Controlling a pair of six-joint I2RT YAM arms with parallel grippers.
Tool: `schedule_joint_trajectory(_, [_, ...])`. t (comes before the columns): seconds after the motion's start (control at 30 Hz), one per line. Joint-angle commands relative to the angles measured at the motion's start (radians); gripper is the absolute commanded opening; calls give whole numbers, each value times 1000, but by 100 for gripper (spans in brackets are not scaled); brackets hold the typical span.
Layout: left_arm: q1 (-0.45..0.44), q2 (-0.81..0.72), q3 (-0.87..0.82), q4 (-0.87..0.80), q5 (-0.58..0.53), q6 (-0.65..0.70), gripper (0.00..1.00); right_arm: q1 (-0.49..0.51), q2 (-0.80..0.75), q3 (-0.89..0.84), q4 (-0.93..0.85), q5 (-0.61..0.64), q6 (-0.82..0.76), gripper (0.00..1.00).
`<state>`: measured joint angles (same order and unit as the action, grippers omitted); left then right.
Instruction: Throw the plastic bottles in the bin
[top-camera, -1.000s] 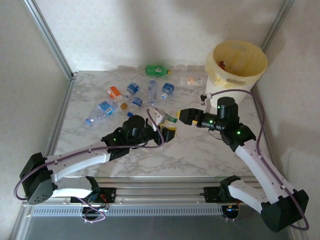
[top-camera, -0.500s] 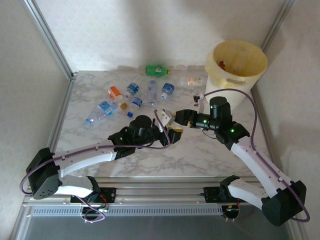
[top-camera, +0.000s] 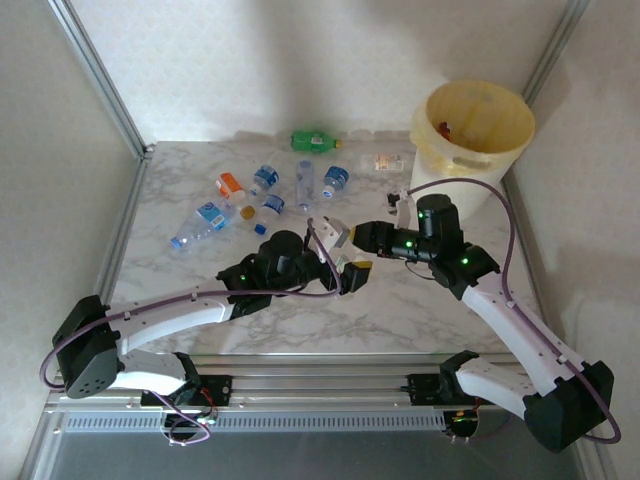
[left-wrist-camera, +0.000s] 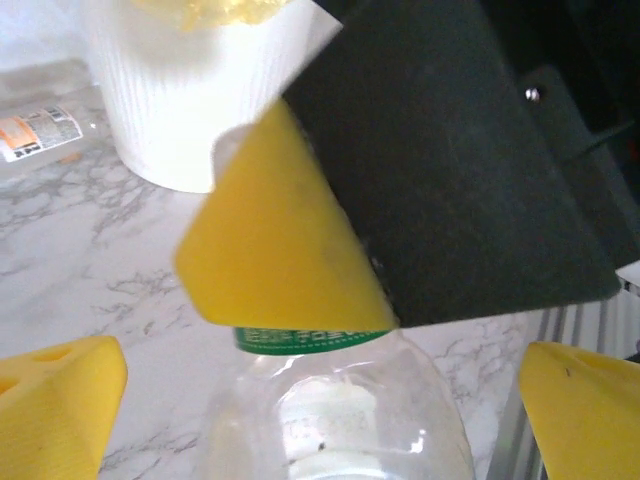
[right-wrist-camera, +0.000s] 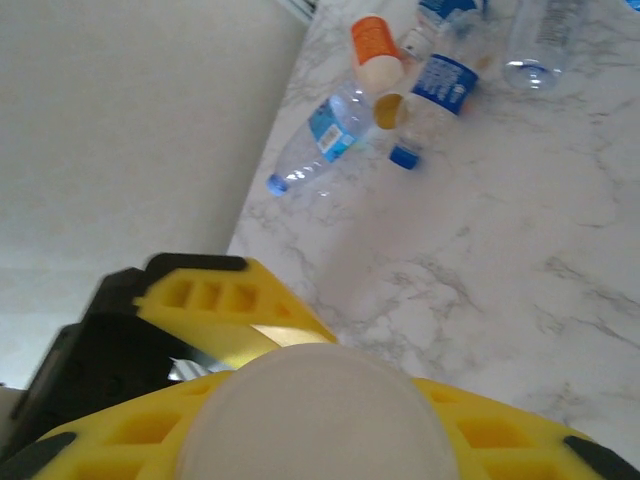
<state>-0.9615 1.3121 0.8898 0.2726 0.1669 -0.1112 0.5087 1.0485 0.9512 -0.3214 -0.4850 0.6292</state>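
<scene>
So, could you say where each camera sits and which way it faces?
Top external: above, behind the bases, looking down on table, both arms, bin.
Left wrist: faces the bin, left gripper open at the bottom corners.
Right wrist: faces the loose bottles, right gripper around a clear bottle.
Shared: both wrist views show that clear bottle.

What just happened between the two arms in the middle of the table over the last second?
The right gripper slid left up to the left gripper and closed on the clear bottle that the left one was holding. The left gripper then opened wide and let go. The other bottles and the bin stayed where they were.
</scene>
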Motion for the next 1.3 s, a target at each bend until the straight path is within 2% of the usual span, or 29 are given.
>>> schedule_joint_trajectory(0.0, [-3, -58, -20, 20, -98, -42, 100, 4, -24, 72, -100, 120, -69, 20])
schedule_joint_trajectory(0.13, [0, -122, -61, -15, -169, -88, 100, 2, -62, 128, -190, 320, -168, 16])
schedule_joint_trajectory(0.27, [11, -210, -128, -23, -217, -137, 100, 2, -116, 150, -183, 621, -292, 12])
schedule_joint_trajectory(0.37, [20, -273, -182, -12, -238, -169, 100, 1, -162, 139, -73, 807, -421, 10])
schedule_joint_trajectory(0.47, [30, -315, -217, -18, -264, -193, 100, 0, -217, 88, 169, 933, -597, 12])
schedule_joint_trajectory(0.6, [38, -347, -244, -28, -284, -215, 100, -28, -227, 12, 610, 982, -837, 13])
schedule_joint_trajectory(0.7, [39, -366, -257, -33, -298, -225, 100, -86, -170, 24, 838, 969, -925, 12])
schedule_joint_trajectory(0.87, [46, -396, -276, -51, -327, -247, 100, -196, -35, 97, 998, 945, -911, 12])
schedule_joint_trajectory(1.0, [53, -414, -297, -68, -341, -273, 100, -254, 92, 184, 1030, 950, -908, 12])
schedule_joint_trajectory(1.03, [55, -417, -303, -67, -343, -280, 100, -271, 130, 220, 1019, 957, -904, 13])
schedule_joint_trajectory(1.1, [58, -425, -313, -66, -346, -291, 99, -315, 237, 359, 877, 963, -869, 18])
schedule_joint_trajectory(1.13, [60, -425, -316, -69, -349, -298, 100, -341, 307, 469, 732, 963, -824, 25])
schedule_joint_trajectory(1.2, [65, -424, -319, -73, -353, -306, 100, -391, 463, 741, 365, 923, -712, 45])
schedule_joint_trajectory(1.27, [72, -423, -318, -76, -357, -318, 100, -416, 671, 1119, -132, 948, -594, 61])
